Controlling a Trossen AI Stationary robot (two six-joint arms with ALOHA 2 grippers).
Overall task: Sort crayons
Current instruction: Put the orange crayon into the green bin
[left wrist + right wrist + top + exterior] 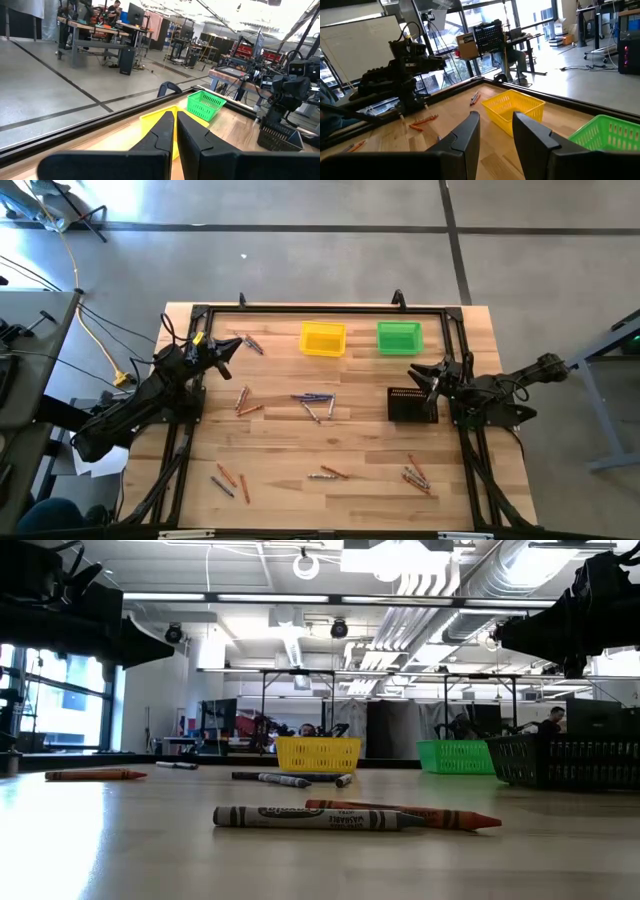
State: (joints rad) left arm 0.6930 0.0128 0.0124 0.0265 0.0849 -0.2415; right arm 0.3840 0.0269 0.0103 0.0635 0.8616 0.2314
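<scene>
Grey concrete floor surrounds a pale wooden worktop (330,450) bordered by a black frame. Scattered over the worktop are the crayons (315,402), lying in loose groups: a cluster near the middle, a few orange-brown ones just left of it (245,402), two near the far left corner (252,343), some at the near left (230,480), a pair at the near centre (328,474), and a bunch at the near right (415,476). In the low view, a grey crayon (315,817) and an orange one (420,813) are seen lying side by side close to the camera, touching or nearly so.

At the far edge a yellow bin (322,338) and a green bin (399,337) are set side by side, a little apart. A black ribbed tray (411,404) is placed on the right side of the worktop, nearer than the green bin.

The left gripper (232,346) is held above the far left part of the worktop, close to the two crayons there, with its fingers (162,132) pressed together on nothing. The right gripper (420,374) is held just beyond the black tray's far edge, pointing towards the middle; its fingers (470,132) are parted with a clear gap between them, and nothing is grasped.

Desks, monitors and a seated person are visible in the room beyond.
</scene>
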